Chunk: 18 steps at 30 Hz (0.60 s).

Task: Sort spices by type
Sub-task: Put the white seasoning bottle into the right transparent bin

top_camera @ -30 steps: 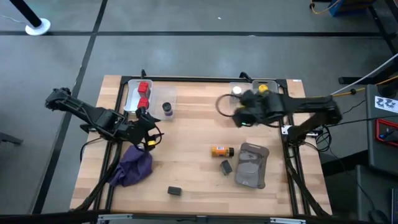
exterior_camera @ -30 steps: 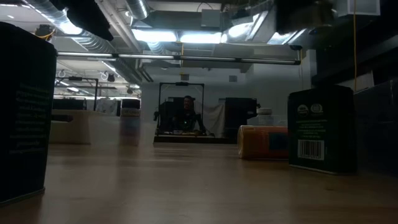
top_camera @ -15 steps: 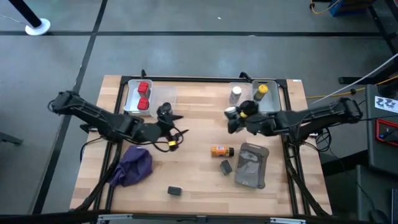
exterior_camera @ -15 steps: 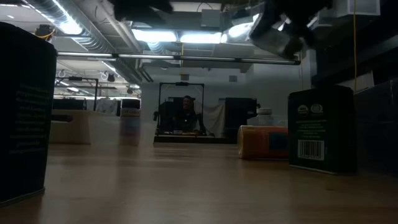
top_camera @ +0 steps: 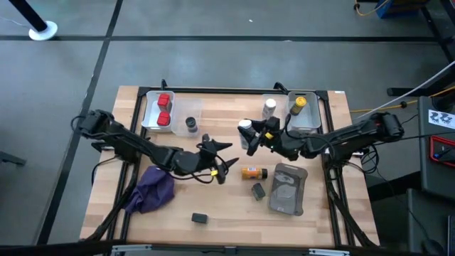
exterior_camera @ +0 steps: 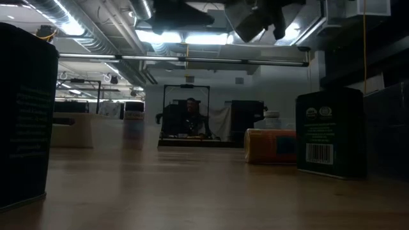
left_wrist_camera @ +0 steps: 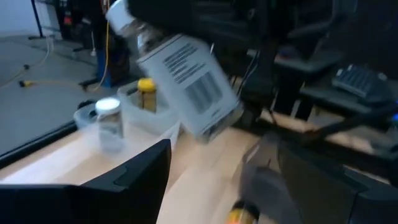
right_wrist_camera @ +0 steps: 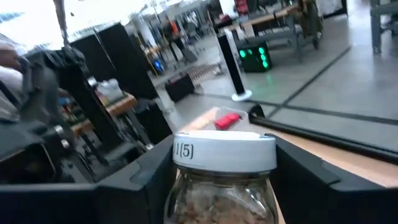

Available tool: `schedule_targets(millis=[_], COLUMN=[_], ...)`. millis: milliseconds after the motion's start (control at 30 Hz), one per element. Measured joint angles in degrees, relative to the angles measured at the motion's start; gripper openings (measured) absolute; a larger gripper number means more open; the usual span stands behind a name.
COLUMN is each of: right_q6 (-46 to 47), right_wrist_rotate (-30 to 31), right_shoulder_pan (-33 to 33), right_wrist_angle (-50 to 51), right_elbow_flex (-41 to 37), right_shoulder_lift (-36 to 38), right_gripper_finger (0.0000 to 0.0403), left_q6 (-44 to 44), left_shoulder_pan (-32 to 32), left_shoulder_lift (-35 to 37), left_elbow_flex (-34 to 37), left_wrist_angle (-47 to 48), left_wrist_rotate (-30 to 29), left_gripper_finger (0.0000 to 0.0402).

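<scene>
Right gripper (top_camera: 250, 139) is closed on a clear glass jar with a white cap (right_wrist_camera: 224, 151), held off the wooden table (top_camera: 220, 203) near its middle; the jar sits between the two fingers and brownish contents are visible through the glass. "11(5)" is printed on the cap edge. In the left wrist view the same jar (left_wrist_camera: 180, 84) is seen tilted, with a barcode label facing the camera; the other print is too blurred to be read.

Left gripper (top_camera: 219, 160) is spread wide open with nothing in it, above the table centre, just beside the orange bottle (top_camera: 252, 172) lying on its side.

Two red-lidded spice jars are in the left clear tray, a small dark jar (top_camera: 190, 124) next to them. A white-capped bottle (top_camera: 269, 107) and a yellow-lidded jar (top_camera: 299, 104) stand at the right tray. Small dark grey blocks lie at (top_camera: 258, 190) and (top_camera: 200, 218). In the low view, a barcode is seen on the dark block (exterior_camera: 330, 132); its text is not legible.
</scene>
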State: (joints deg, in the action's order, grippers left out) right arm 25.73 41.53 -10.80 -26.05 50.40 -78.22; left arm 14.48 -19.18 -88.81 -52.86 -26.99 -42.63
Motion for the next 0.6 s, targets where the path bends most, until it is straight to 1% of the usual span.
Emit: schedule_targets(millis=[67, 167, 333, 467, 600], right_q6=[-0.7, -0.7, -0.7, -0.6, -0.6], right_wrist_rotate=[-0.2, -1.1, -2.2, -2.8, -3.0], right_shoulder_pan=[0.0, 0.0, 0.0, -0.1, -0.1], right_wrist_angle=[-2.4, -4.4, -7.6, -8.6, -9.1], right_elbow_flex=[0.0, 0.0, 0.0, 0.0, 0.0], right_shoulder_lift=[-0.9, -2.0, -2.6, -2.6, -2.6], right_gripper_finger=[0.0215, 0.0221, 0.0219, 0.0217, 0.0223], left_q6=[-0.6, -0.1, 2.7, 2.9, 4.4], left_shoulder_pan=[0.1, 0.1, 0.5, 1.0, 1.7], left_shoulder_lift=[-1.2, -2.1, -2.2, -2.2, -2.2], left_elbow_flex=[0.0, 0.0, 0.0, 0.0, 0.0], left_wrist_angle=[-4.0, -7.2, -7.0, -7.0, -7.0], left_wrist_rotate=[0.0, 0.0, -0.3, -3.9, -4.5], left_gripper_finger=[0.0276, 0.0276, 0.0276, 0.0276, 0.0276])
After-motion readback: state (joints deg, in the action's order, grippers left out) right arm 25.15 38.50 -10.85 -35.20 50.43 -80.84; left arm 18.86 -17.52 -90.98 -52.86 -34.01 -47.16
